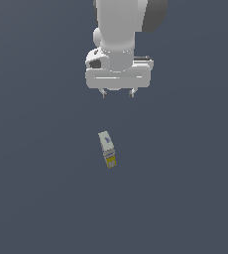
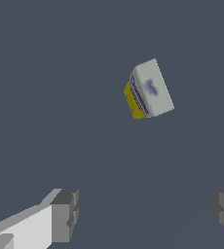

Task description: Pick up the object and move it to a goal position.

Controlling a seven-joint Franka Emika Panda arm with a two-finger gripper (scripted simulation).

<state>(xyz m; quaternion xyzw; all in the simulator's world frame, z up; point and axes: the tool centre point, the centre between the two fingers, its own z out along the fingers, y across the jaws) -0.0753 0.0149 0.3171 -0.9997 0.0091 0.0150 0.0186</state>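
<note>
A small carton [image 1: 107, 149] stands on the flat dark grey bench [image 1: 41, 198], just below the middle of the exterior view. It looks like a tall thin box. Its top is whitish-grey with a purple-blue mark, and its low part is yellow. It leans a little in that view, with the pale top pointing to about 11 o'clock and the yellow end to about 5 o'clock. The white robot arm [image 1: 118, 30] comes in from 12 o'clock in the exterior view. Its hand hangs well above the carton and does not touch it. The fingers [image 1: 104, 93] show as two short pale tips under the wide white hand, with the gripper [image 1: 118, 93] middle between them. From the gripper, the carton lies at about 6 o'clock, a bit toward the exterior view's left. In the wrist view the carton [image 2: 149, 89] shows its pale top face and one yellow side with blue marks. The two grey fingers [image 2: 65, 214] sit far apart in that view, spread wide with nothing between them. The gap between them is much wider than the carton. The carton is well apart from both fingers.
</note>
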